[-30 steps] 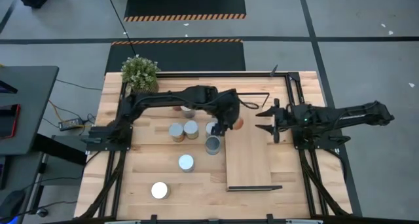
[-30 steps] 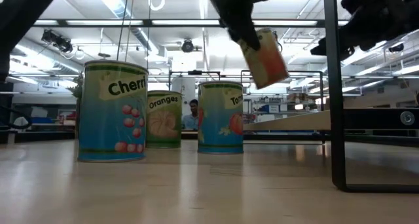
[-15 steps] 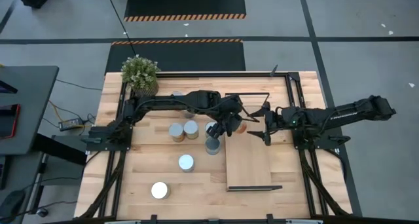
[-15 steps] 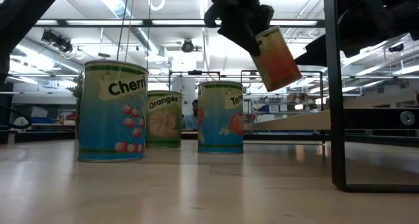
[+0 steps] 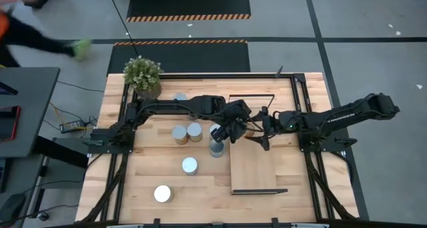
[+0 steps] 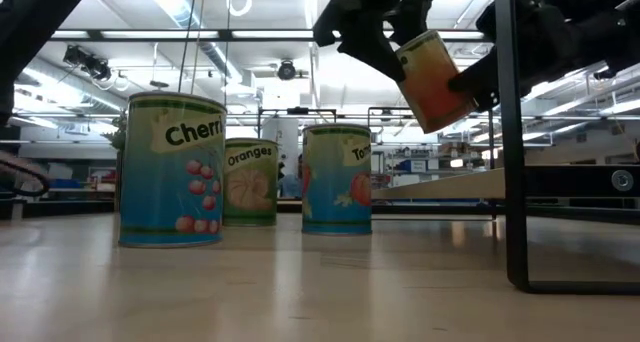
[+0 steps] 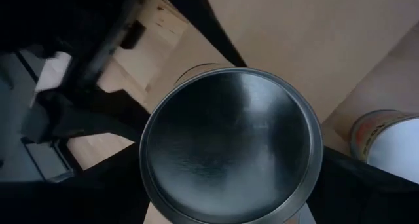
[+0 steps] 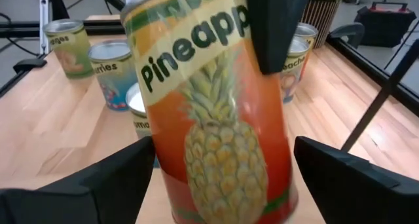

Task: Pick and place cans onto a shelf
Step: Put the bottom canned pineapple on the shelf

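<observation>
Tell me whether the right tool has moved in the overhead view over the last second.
Yes. The right tool has moved leftward over the shelf, away from the table's right edge, reaching the pineapple can held by the left tool.

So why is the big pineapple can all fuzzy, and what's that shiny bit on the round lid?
In the right wrist view the pineapple can sits very close to the camera, so its label smears; in the left wrist view its dark lid catches a soft patch of glare; in the high view a person at the top left corner is streaked by motion.
</observation>
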